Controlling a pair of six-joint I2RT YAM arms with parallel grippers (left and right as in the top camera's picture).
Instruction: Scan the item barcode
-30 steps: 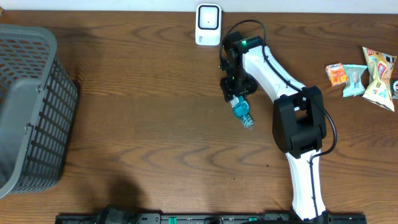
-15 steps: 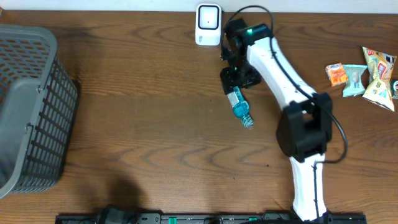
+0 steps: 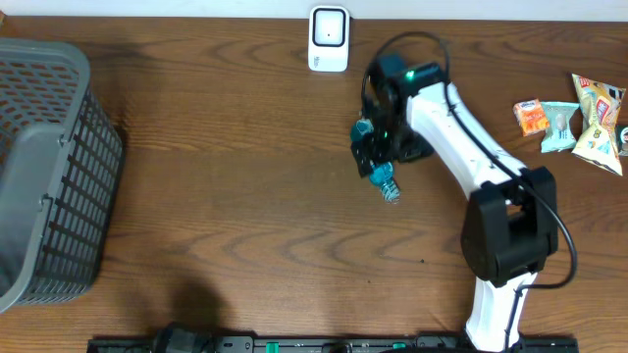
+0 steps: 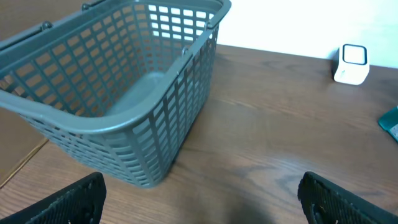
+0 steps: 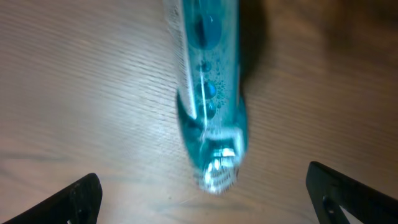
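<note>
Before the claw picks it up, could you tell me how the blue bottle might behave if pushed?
The blue bottle lies on its side and looks rounded, so it may roll. Its glossy, see-through body with bubbles suggests liquid inside, so it is probably slippery and fairly heavy for its size.

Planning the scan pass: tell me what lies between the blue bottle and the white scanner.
Nothing visible: bare table runs from the blue bottle to the white scanner; the right gripper hangs over the bottle.
</note>
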